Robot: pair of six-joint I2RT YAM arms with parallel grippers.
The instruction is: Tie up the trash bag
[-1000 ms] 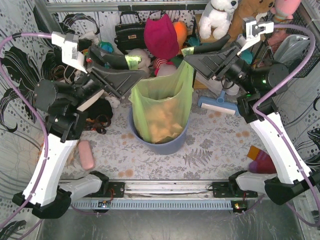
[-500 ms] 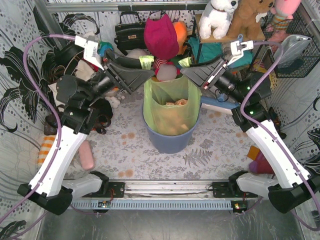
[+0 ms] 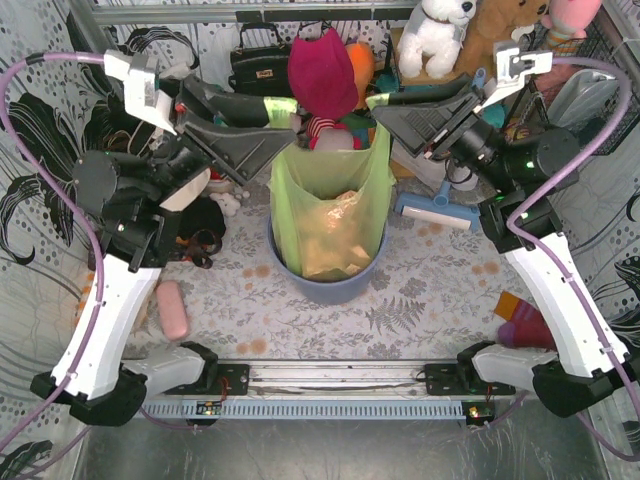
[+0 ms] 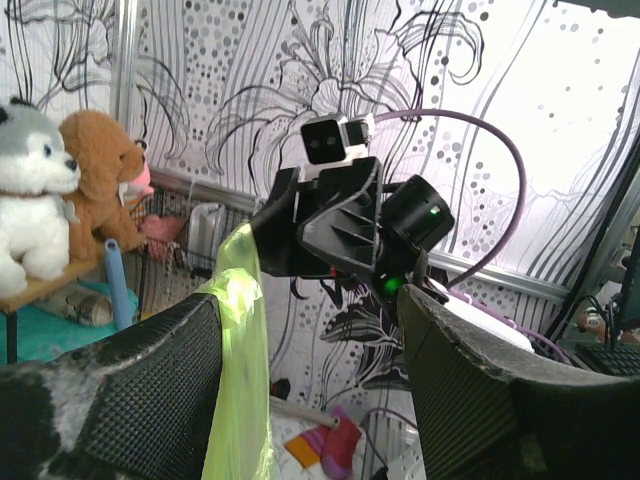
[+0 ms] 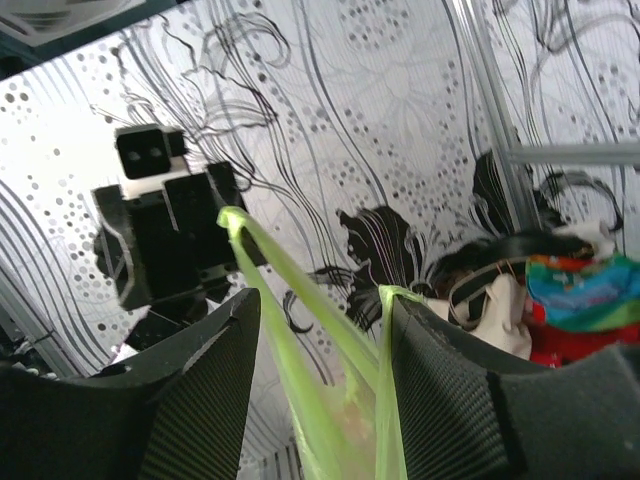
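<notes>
Left pincer (image 3: 295, 130) and right pincer (image 3: 372, 110) spread, not pinching, seemingly hooked into the rim of the trash bag (image 3: 325, 200) at upper centre. Hangs straight down between them, equally near both.

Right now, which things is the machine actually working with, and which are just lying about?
In the job: thin translucent light-green plastic trash bag; round blue-grey bin holding it; left claw and right claw at the bag's top edge.
Lying about: white plush dog; black handbag; pink oblong object.
</notes>
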